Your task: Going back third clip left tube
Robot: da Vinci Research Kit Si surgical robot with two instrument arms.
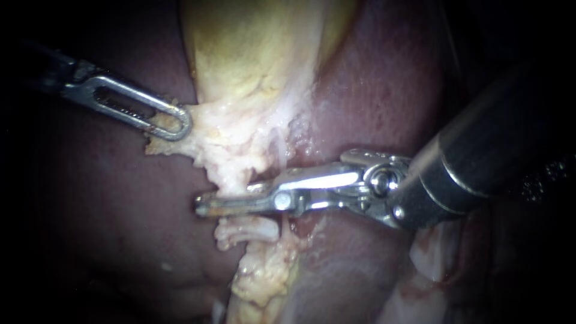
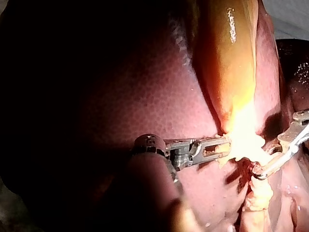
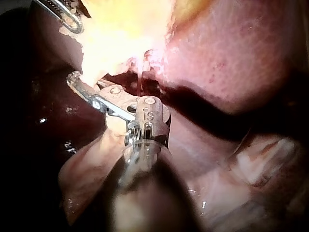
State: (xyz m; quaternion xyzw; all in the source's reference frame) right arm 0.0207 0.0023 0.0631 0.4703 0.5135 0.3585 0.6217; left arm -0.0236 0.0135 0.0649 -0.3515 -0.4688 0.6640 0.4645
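The yellow gallbladder hangs down the middle over the dark red liver. My left instrument comes in from the upper left, its slotted jaws shut on the pale fatty tissue at the gallbladder's lower end. My right instrument reaches in from the right, its long thin jaws lying level with a narrow gap between them. A pale strand of tissue runs down across these jaws. Just under them lies a short pale clip. The left wrist view shows the left instrument and the right instrument.
More pale fatty tissue trails down below the jaws. Reddish liver surface rises behind the right instrument's wrist. In the right wrist view, the right instrument lies under the bright tissue, with the left instrument beyond it.
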